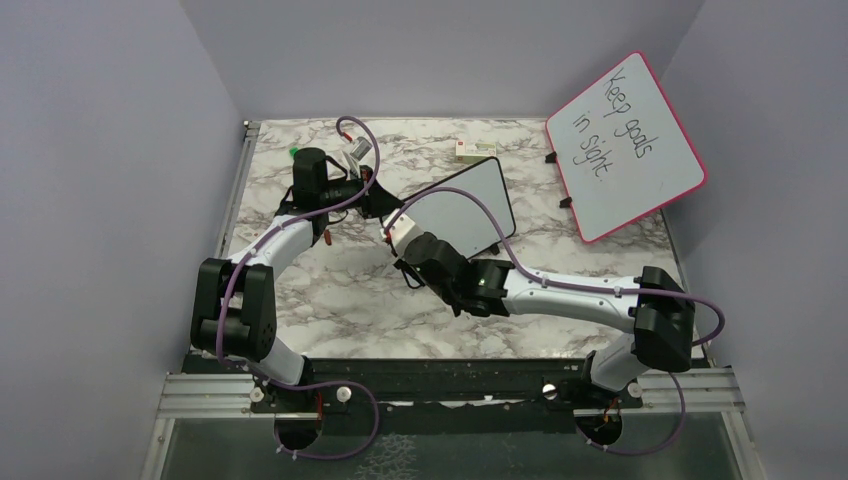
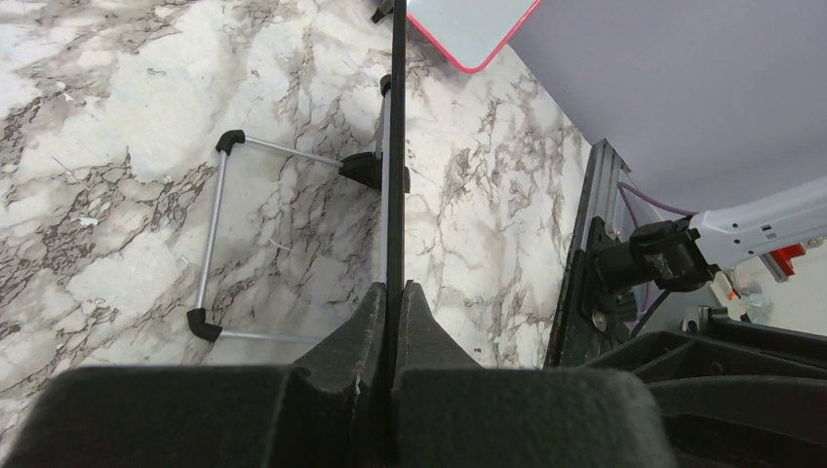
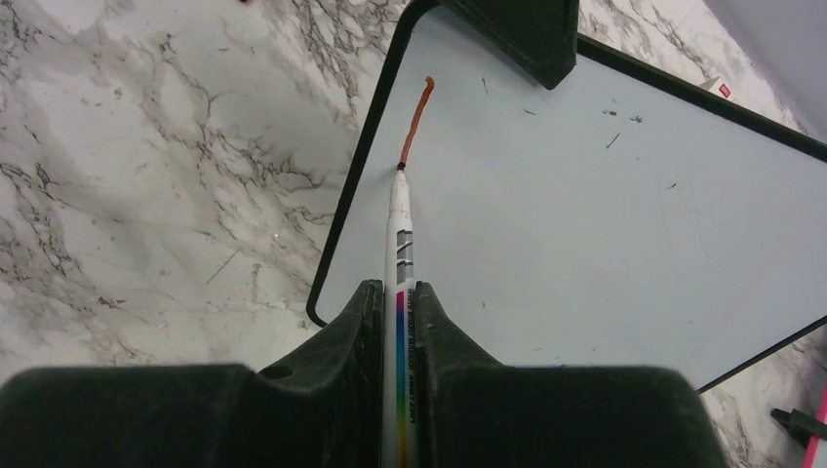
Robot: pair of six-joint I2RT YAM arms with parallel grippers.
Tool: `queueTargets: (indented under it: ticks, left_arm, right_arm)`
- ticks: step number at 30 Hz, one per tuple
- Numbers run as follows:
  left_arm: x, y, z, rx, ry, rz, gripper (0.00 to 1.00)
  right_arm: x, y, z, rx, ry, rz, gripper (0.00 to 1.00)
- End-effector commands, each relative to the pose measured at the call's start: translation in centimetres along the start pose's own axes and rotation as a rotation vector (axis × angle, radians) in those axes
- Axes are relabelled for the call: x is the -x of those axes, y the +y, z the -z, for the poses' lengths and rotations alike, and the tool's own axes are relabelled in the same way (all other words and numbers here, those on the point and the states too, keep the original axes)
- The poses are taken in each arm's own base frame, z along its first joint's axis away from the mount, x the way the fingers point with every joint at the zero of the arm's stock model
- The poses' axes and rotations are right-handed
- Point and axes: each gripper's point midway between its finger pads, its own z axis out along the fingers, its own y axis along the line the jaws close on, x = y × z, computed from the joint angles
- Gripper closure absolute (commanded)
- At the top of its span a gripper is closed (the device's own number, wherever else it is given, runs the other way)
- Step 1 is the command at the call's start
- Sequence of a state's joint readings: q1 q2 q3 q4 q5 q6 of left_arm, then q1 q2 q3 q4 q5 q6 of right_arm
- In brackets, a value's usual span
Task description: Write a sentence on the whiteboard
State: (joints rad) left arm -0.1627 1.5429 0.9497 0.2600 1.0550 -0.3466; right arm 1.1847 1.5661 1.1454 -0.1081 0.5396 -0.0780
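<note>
While left end effector clamps whiteboard edge, right end effector grips marker; pink-framed board, box behind

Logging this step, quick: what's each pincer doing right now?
Left pincer: closed on the edge of the whiteboard.
Right pincer: closed on the marker, tip touching the whiteboard.

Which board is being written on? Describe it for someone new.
On the marble table, look near the middle. The whiteboard is the smaller one, thin black frame, with one short red-brown stroke on it; the larger board to its right is pink-framed and reads "Keep goals in sight".
</note>
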Motion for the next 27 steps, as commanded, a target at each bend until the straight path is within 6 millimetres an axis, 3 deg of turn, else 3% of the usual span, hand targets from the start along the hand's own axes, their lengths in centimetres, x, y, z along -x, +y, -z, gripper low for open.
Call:
queueTargets:
  ticks: [1,13,27]
  left_arm:
    - [-0.5,-0.3,0.1,-0.022,0.017,0.007,1.0]
    - [-0.5,-0.3,0.1,-0.023,0.018,0.008,1.0]
    - [-0.6,-0.2,0.1,-0.023,0.02,0.012,1.0]
  right_arm:
    - [-0.7,0.7,-0.4,0.021,0.041,0.006,0.99]
    - [0.4,0.4,0.3,0.026,0.0,-0.016,0.99]
    - [3.4,-2.6,1.8,-0.09,-0.166,-0.107,0.99]
